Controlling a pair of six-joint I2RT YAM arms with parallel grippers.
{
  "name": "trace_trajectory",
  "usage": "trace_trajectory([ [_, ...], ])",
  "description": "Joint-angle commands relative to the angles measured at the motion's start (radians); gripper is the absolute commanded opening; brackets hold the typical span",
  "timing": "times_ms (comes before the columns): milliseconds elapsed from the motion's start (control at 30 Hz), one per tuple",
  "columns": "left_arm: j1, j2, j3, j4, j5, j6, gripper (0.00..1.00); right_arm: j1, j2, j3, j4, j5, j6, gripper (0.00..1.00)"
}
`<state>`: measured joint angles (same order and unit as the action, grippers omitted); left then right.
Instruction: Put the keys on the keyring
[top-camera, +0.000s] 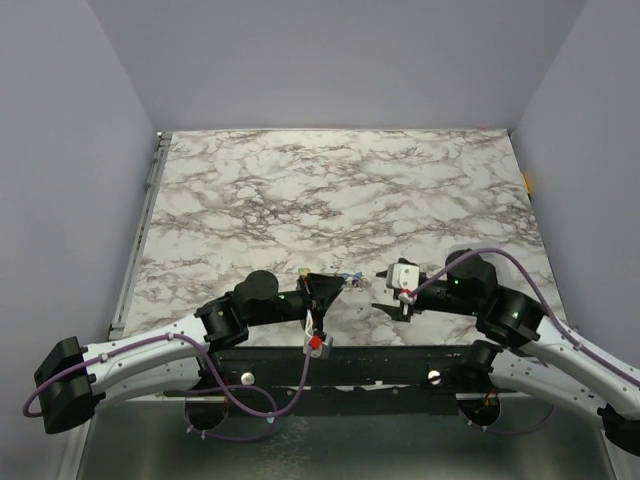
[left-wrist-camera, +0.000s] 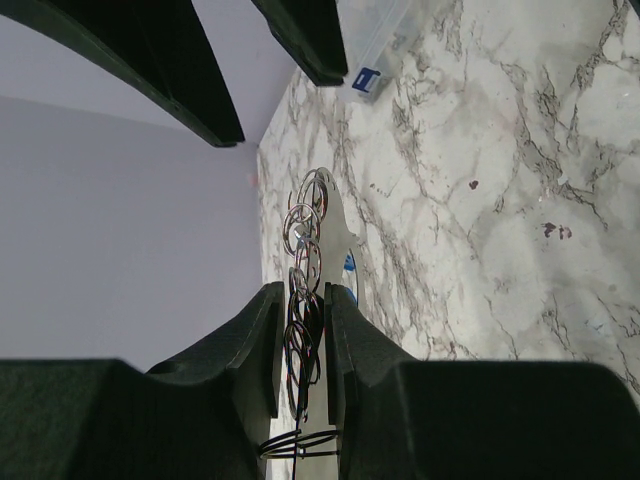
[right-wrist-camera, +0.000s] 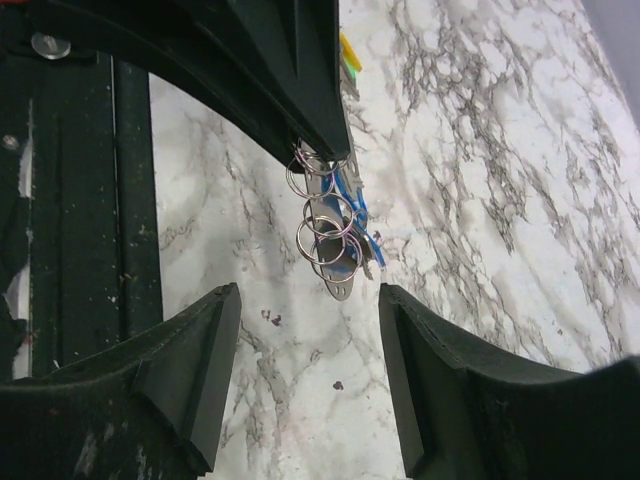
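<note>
Keyring (right-wrist-camera: 322, 236) and its tangle of thin silvery loops sit pinched in the left claw (left-wrist-camera: 303, 300), whose jaws are drawn in narrow on the loops and on a flat metal blade between them. A blue key (right-wrist-camera: 358, 220) hangs on the far side of the bunch. The bundle appears to be held up off the marbled desk (top-camera: 330, 190), near its front edge, between the two arms.

The right claw (right-wrist-camera: 308, 295) stands wide open with nothing in it. It faces the bundle head-on. In its own wrist view the loops and blade tip point straight down into the gap between its two fingers, near but not touching either.

The bundle's long axis runs along the line from one claw to the other, free end toward the right arm. That arm is the free one and should come in along that axis to take a loop.

A yellow and green bit (right-wrist-camera: 348, 55) shows beyond the left claw, too hidden to call a key
</note>
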<state>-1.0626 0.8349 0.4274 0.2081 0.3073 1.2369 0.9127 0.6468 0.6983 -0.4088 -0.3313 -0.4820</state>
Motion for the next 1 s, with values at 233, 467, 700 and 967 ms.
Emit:
trace_trajectory([
  [233,-0.019,0.0,-0.01,0.059,0.04,0.04,0.0,0.002,0.074,-0.077,0.197,0.037,-0.146,0.68],
  [467,-0.022,-0.002,-0.009,0.059,0.041,0.04,0.0,0.002,0.125,-0.071,0.22,0.029,-0.134,0.6],
  [700,-0.026,-0.005,-0.009,0.059,0.037,0.038,0.0,0.002,0.137,-0.065,0.205,0.023,-0.116,0.34],
  [967,-0.028,-0.011,-0.006,0.061,0.013,0.034,0.0,0.002,0.129,-0.06,0.173,0.07,-0.074,0.16],
])
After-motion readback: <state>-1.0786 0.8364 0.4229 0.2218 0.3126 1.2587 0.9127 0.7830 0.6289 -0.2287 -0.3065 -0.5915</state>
